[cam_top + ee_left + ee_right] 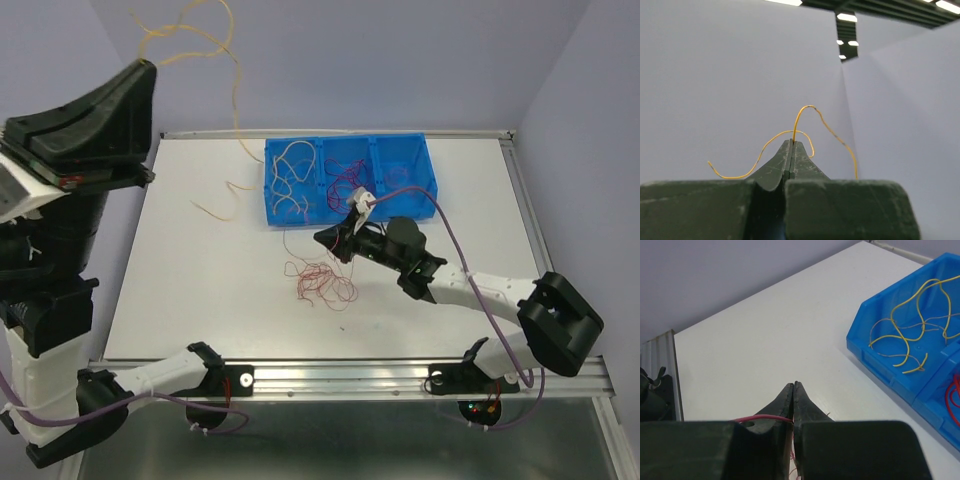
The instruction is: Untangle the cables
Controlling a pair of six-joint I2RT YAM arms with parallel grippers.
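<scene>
1. On white table (200, 290), before blue bin (300, 217): dark red cables (320, 282), tangled.
2. Right gripper (793, 385): jaws closed, pinching one red strand (762, 418).
3. Left gripper (791, 142): raised high, jaws closed on orange cable (805, 112).
4. Bin's left compartment: cream wires (290, 180).

The right pincer (793, 387) has its jaws pressed together on a thin red cable (762, 418) that trails off to the left above the white table (765, 340). At right, a blue bin (880, 367) holds curly yellow cables (900, 335), with red strands (954, 395) in the next compartment.
</scene>
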